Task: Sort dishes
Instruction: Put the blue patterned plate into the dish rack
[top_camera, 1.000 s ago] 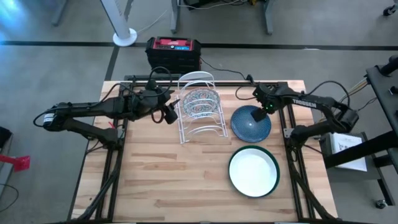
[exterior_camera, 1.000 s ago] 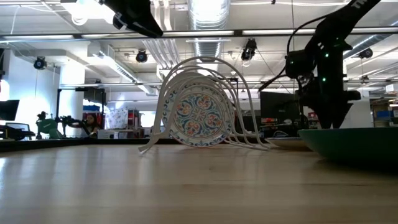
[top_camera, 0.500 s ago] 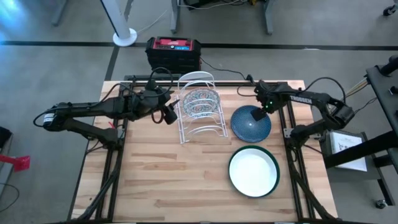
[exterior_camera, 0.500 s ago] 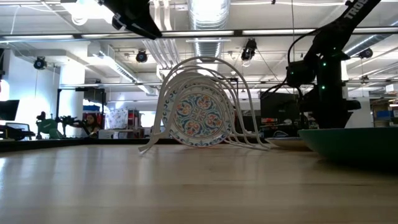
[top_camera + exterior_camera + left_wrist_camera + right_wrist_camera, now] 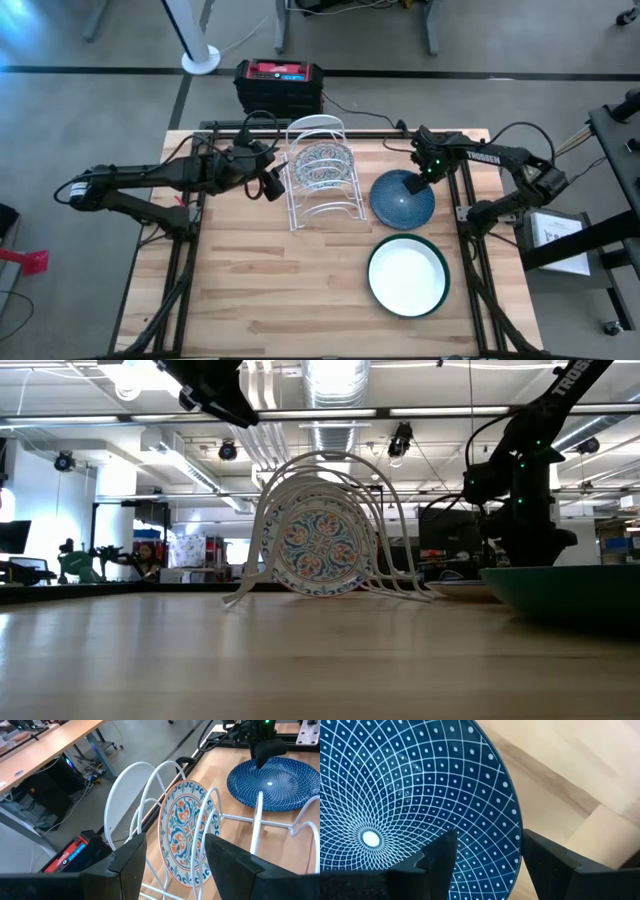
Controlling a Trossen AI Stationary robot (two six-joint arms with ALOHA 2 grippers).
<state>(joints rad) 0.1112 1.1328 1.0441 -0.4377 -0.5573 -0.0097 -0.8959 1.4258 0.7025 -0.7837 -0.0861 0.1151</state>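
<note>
The blue dish (image 5: 403, 198) with its white dot pattern lies flat on the table at the right. My right gripper (image 5: 487, 855) points down over its far rim (image 5: 516, 840), open. One finger (image 5: 437, 857) stands over the dish's inside and the other (image 5: 545, 860) outside the rim. The green dish (image 5: 408, 275), white inside, lies nearer the front edge. The floral dish (image 5: 182, 835) stands on edge in the white wire rack (image 5: 320, 175), and the plain white dish (image 5: 122, 802) stands in a slot behind it. My left gripper (image 5: 272, 185) waits open in the air, left of the rack.
A red and black box (image 5: 280, 85) sits on the floor beyond the table's far edge. Bare wood (image 5: 250, 290) spreads over the near left of the table. In the low view the green dish (image 5: 570, 590) hides my right gripper's fingertips.
My right gripper has sunk a little over the blue dish's far rim and tipped until it points more steeply down. The dishes have kept still.
</note>
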